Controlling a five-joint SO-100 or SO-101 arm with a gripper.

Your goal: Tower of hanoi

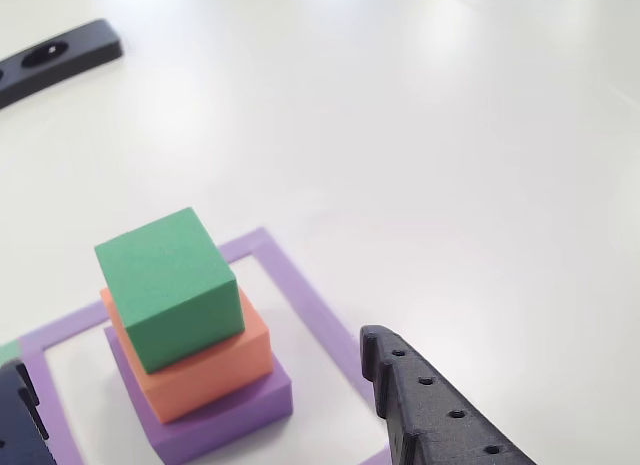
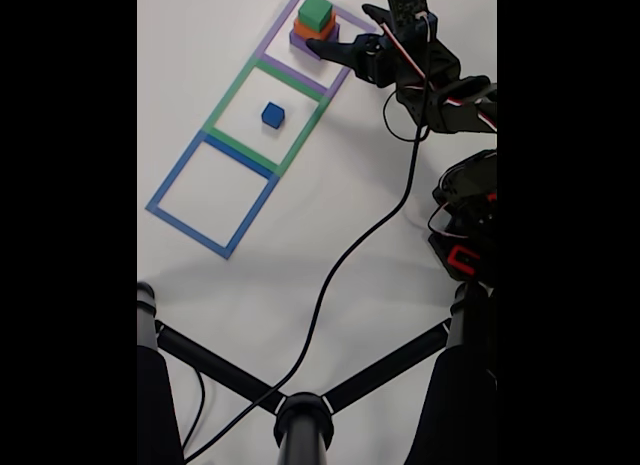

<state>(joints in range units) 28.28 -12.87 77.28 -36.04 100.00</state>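
A matte green cube [image 1: 170, 285] tops an orange block [image 1: 215, 370] and a purple slab [image 1: 235, 410] inside the purple square outline [image 1: 300, 285]. The black tool [image 1: 200, 405] straddles the stack, spread wide, apparently touching nothing. A small blue cube [image 2: 272, 114] sits in the green outline [image 2: 225, 93] on the white counter [image 1: 450, 165].

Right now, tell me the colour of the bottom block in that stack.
Purple bottom block, under the orange and green ones; clearest in the other view.
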